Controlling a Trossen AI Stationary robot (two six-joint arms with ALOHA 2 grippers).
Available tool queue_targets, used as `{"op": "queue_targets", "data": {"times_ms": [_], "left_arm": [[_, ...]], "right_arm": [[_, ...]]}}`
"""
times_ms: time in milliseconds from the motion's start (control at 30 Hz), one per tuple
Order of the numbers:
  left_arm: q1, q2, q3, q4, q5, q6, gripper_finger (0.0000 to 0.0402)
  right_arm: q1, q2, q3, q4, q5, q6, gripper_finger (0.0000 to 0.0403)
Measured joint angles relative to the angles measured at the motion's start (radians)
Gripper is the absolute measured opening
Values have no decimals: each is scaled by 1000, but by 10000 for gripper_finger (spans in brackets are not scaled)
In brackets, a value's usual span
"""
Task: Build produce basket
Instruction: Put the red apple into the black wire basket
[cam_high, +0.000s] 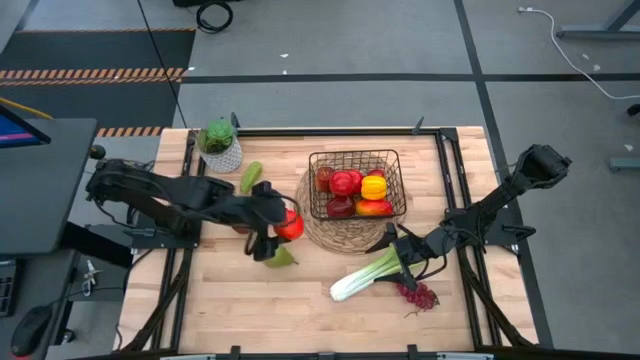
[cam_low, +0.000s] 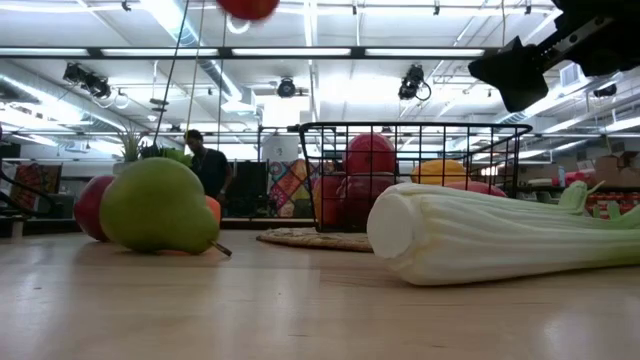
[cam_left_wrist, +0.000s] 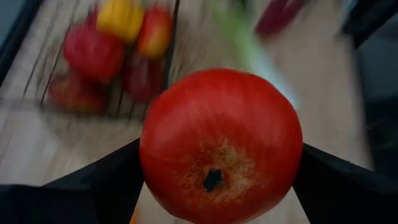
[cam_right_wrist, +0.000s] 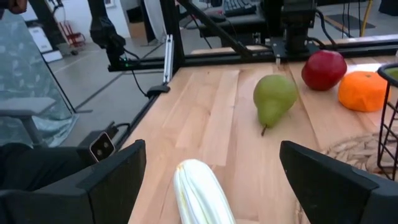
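Note:
My left gripper is shut on a red tomato and holds it up just left of the black wire basket, which contains red and yellow produce and stands on a round woven mat. A green pear lies on the table below the gripper. In the right wrist view a red apple and an orange rest beside that pear. My right gripper is open and hovers above the pale-green celery, which lies flat. Purple grapes lie next to the celery. My left gripper pinches the red tomato between its two fingers, one on each opposite side. The fingers reach it from the table's left. The tomato's dimpled end faces the wrist camera. It is lifted clear, showing high above the table in the low view.
A potted plant stands at the far left of the table, with a long green vegetable beside it. The woven mat sits under the basket. Bare wood stretches along the near edge.

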Motion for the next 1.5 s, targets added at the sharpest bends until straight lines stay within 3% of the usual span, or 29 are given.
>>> {"op": "queue_targets", "data": {"times_ms": [400,1033,1233,1500], "left_arm": [[-4,-172,15,267,93,-21,355],[-5,-163,-9,256,82,-1,355],[-9,-94,-39,199,51,262,355],[-9,-3,-40,173,-3,945,355]], "right_arm": [[0,0,0,-4,0,-2,373],[0,0,0,-4,0,-2,373],[0,0,0,-3,0,-2,373],[0,0,0,-3,0,-1,373]]}}
